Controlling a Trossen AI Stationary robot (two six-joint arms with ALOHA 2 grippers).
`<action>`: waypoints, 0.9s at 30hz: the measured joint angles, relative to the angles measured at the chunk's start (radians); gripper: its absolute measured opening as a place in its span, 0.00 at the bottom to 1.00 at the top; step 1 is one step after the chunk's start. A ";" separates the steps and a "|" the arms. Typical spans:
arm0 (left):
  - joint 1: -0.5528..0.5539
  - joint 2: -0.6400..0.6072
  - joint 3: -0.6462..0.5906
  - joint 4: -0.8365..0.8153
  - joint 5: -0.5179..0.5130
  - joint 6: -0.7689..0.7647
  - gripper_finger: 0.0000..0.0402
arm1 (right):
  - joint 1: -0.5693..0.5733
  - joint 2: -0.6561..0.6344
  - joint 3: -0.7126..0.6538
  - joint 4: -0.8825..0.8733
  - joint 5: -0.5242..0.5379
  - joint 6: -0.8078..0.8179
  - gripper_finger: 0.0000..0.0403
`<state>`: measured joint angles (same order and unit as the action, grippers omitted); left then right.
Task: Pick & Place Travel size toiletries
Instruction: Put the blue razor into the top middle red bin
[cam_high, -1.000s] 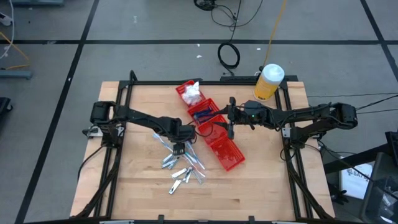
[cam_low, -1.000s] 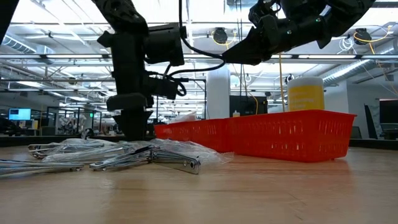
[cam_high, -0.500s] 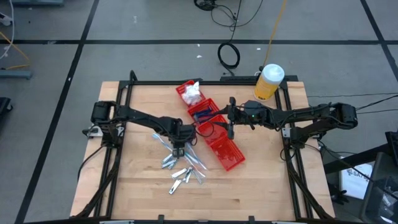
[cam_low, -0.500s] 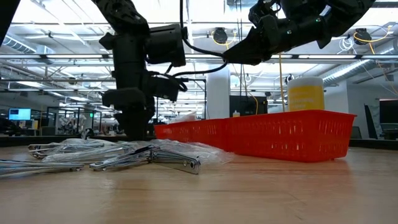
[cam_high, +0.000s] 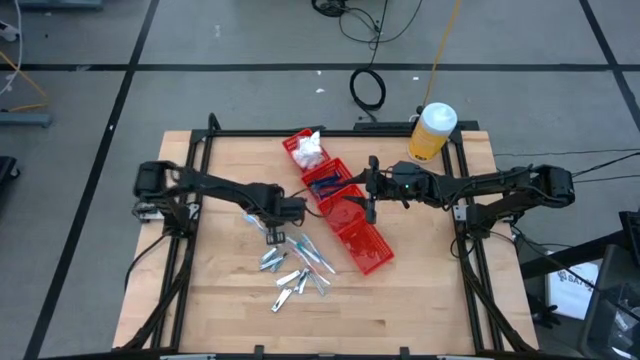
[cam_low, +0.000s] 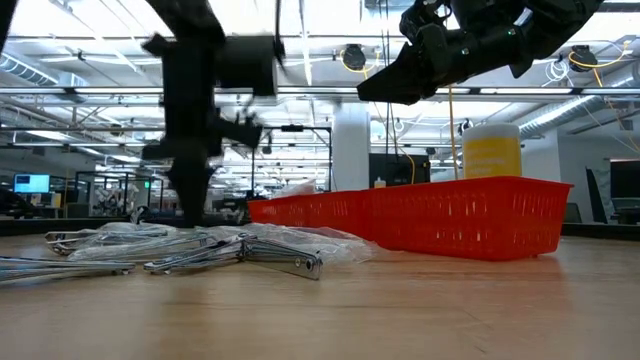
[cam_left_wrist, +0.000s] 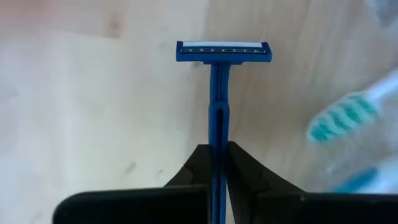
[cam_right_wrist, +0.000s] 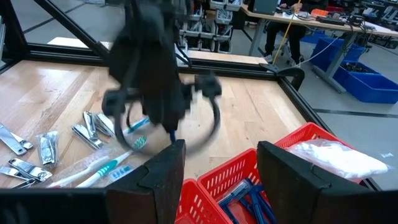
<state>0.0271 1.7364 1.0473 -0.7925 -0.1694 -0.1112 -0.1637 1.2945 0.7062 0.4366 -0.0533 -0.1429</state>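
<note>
over the table's middle-left, beside the loose pile, the left gripper is clamped on the handle of a blue razor, head pointing away from the fingers above bare wood. remaining toiletries lie scattered on the table: wrapped toothbrushes, silvery clippers. right gripper hovers over the red bins, fingers apart, holding nothing; razors and a white packet sit in the bins.
</note>
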 joint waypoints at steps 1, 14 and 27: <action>-0.001 -0.033 0.004 0.004 -0.001 -0.002 0.03 | 0.000 0.000 0.000 0.000 0.000 0.000 0.46; 0.063 -0.252 0.007 0.354 -0.112 -0.081 0.01 | 0.000 0.000 0.000 0.000 0.000 0.000 0.46; 0.240 -0.043 0.008 0.730 0.091 -0.104 0.02 | 0.000 0.000 0.000 0.000 0.000 0.000 0.46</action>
<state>0.2668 1.6936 1.0557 -0.0630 -0.0781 -0.2151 -0.1637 1.2942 0.7063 0.4370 -0.0532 -0.1429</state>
